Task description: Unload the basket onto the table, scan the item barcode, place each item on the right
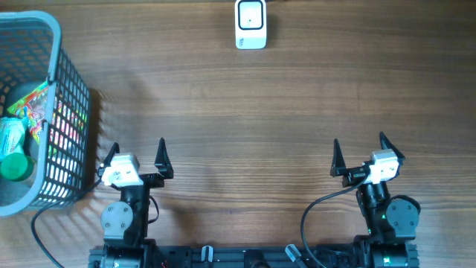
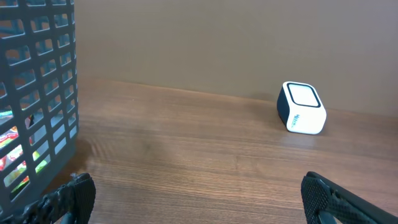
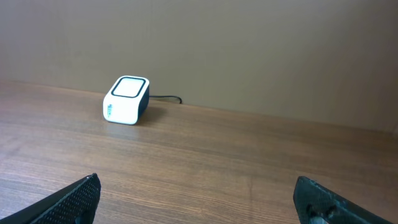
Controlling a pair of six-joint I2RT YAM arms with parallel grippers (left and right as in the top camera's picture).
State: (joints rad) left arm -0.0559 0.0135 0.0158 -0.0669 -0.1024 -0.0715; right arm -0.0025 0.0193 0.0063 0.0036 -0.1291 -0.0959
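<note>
Bare tabletop [image 1: 245, 126] is seen from the left gripper [image 1: 138, 145] and right gripper [image 1: 359, 141] up to the scanner [image 1: 251, 24] at the far edge — the one obstacle near the midline. The left flank is closed off by the mesh basket [image 1: 71, 134], just beside the left gripper.

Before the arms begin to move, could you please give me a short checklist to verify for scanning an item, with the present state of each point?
1. Left jaws open and empty: ok.
2. Right jaws open and empty: ok.
3. White box-shaped scanner with dark sides upright at the far edge, window facing up: ok.
4. Nothing lies on the wooden table between arms and scanner: ok.
5. Colourful packet and green-capped bottle lie in the grey plastic mesh basket beside the left arm: ok.
6. Barcode on either item visible: cannot tell.
</note>
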